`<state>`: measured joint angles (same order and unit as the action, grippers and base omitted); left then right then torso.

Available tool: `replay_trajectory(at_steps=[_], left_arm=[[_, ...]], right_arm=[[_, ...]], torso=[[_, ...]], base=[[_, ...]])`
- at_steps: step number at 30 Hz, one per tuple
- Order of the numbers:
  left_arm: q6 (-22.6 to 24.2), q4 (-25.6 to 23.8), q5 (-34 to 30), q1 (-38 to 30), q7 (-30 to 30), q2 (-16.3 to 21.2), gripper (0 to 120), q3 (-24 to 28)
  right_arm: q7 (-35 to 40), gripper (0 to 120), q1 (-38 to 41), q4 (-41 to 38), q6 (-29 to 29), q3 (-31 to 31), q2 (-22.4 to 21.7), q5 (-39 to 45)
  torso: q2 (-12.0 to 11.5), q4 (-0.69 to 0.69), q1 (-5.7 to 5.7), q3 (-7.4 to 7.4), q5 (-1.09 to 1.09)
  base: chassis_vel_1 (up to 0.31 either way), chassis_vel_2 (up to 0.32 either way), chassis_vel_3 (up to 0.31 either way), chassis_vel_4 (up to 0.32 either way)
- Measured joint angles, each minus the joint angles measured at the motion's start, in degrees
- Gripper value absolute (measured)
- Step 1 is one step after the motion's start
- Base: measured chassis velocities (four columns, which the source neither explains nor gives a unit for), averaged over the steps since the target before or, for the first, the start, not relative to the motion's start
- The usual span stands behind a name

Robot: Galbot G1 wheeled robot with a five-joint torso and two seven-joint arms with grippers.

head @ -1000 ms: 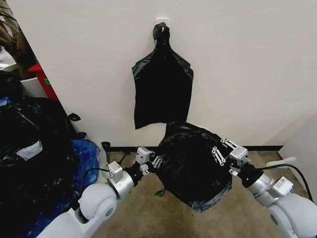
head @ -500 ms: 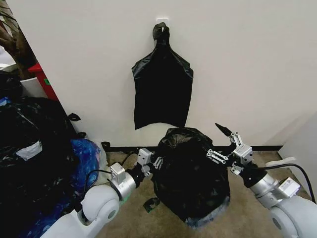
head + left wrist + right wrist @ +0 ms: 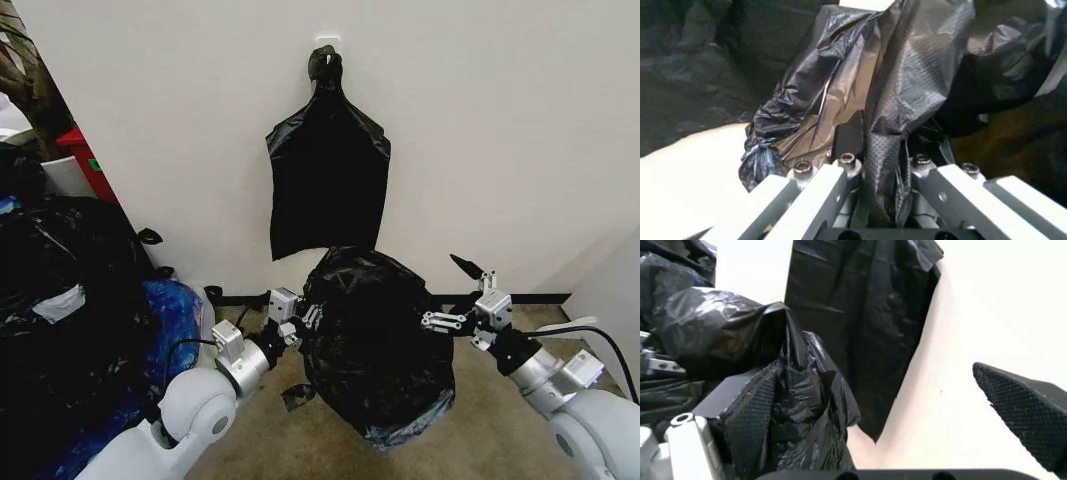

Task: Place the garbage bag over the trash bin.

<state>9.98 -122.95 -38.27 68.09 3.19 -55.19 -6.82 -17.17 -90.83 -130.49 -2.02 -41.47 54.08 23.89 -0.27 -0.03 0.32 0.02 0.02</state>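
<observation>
The garbage bag point(image 3: 378, 340), black, glossy and crinkled, hangs bulging between my two arms just above the carpet. My left gripper point(image 3: 298, 320) is shut on a fold at the bag's left edge; in the left wrist view the plastic point(image 3: 907, 85) is bunched between the fingers of the left gripper point(image 3: 873, 155). My right gripper point(image 3: 446, 292) stands open at the bag's right side, one finger up in the air. In the right wrist view the bag point(image 3: 800, 385) drapes over one finger of the right gripper point(image 3: 887, 420). The trash bin is hidden.
A flat bunch of black bags point(image 3: 328, 180) hangs from a wall hook right behind. A heap of stuffed black and blue bags point(image 3: 70, 310) fills the left, with a red box point(image 3: 85, 160) behind it. Carpet floor point(image 3: 290, 440) lies below.
My right gripper has opened and let go of the bag's edge. The bag has sagged lower and shifted a little left. The left gripper keeps its hold.
</observation>
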Motion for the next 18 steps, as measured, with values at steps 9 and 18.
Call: replay_trajectory(at_steps=[9, 18], left_arm=[[-1.76, 2.49, -1.72, -0.49, -0.31, -0.88, 5, -0.8], [-8.82, 4.35, -1.94, 1.63, 8.46, -0.45, 5, -1.38]], right_arm=[[-0.1, 100, -1.99, -2.8, -1.36, 0.34, -2.47, 3.22], [4.92, 100, -1.14, -8.49, 8.13, -1.89, -7.58, 27.9]], torso=[[0.0, -0.01, 0.0, 0.0, -0.01], [0.0, 0.0, 0.0, 0.0, 0.0]], base=[[0.0, 0.0, 0.0, 0.0], [0.0, 0.0, 0.0, 0.0]])
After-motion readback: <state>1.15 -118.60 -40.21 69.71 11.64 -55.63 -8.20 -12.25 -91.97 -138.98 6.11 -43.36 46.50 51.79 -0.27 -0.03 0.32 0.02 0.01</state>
